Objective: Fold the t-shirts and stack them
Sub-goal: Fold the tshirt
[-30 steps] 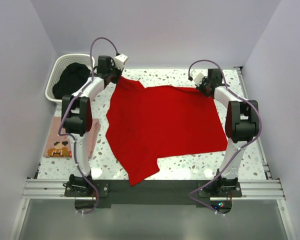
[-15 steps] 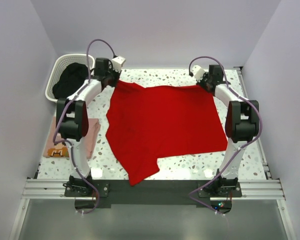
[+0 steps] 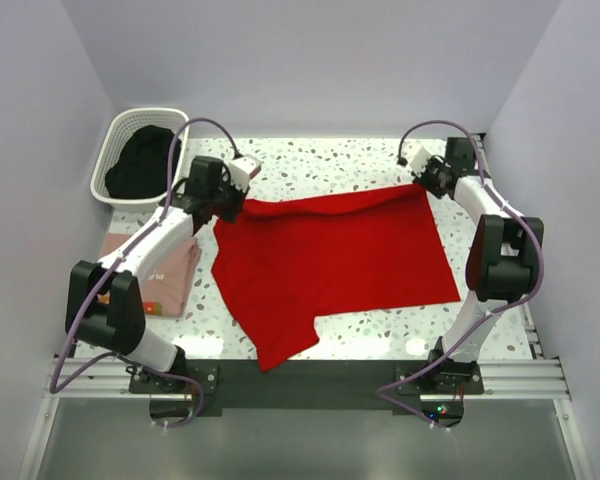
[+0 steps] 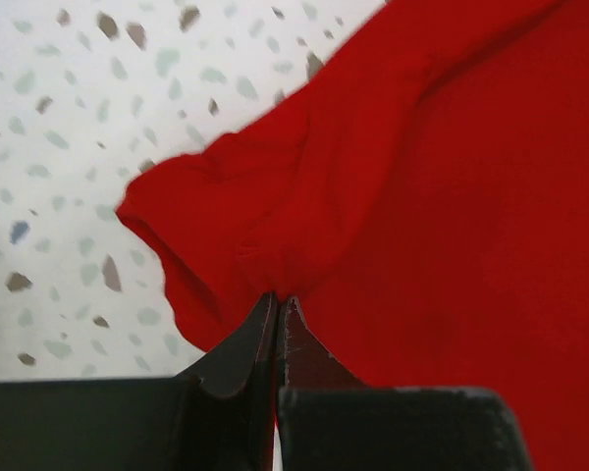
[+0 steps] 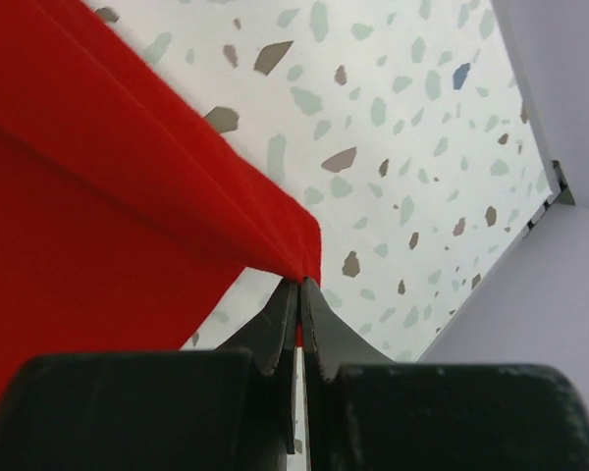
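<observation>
While taut, red t-shirt (image 3: 330, 255) far edge

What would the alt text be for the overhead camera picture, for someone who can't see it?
A red t-shirt lies spread on a speckled table, its two far corners pinched by a robot's left claw and right claw, both shut on it. A pink t-shirt lies folded at the left edge, near a white basket holding dark cloth.

A robotics lab cell, this. Bare pale walls (image 3: 310, 60) box in a speckled tabletop (image 3: 330, 160); an aluminium rail (image 3: 525, 378) spans the frame's bottom.
</observation>
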You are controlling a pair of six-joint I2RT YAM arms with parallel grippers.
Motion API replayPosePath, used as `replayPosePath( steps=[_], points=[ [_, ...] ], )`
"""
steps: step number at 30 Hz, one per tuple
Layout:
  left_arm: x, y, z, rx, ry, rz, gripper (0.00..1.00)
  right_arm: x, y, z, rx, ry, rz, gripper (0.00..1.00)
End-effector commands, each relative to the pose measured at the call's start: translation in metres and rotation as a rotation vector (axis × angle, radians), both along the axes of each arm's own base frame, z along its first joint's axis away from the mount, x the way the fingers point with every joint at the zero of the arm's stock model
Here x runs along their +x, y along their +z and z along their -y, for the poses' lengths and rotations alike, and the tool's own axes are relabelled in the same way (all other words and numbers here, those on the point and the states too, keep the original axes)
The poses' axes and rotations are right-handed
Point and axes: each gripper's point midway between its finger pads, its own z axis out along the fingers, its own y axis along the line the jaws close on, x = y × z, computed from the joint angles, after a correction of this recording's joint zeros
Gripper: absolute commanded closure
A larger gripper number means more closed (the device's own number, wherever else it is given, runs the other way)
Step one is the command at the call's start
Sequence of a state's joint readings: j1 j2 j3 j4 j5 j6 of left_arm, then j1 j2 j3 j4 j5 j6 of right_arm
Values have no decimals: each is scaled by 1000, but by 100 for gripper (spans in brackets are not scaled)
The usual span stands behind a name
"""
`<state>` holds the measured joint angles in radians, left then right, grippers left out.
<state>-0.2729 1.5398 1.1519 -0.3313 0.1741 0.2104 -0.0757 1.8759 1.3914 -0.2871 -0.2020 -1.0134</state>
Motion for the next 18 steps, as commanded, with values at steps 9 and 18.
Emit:
replayPosePath(
  steps=[9, 18],
  points=[
    [-79, -67, -10, 121, -15, -227, 94, -42, -38, -5, -33, 122, -134, 100],
    [-46, -15, -28, -100, -12, -182, 62, -54, -41, -7, -43, 146, -173, 100]
  ],
)
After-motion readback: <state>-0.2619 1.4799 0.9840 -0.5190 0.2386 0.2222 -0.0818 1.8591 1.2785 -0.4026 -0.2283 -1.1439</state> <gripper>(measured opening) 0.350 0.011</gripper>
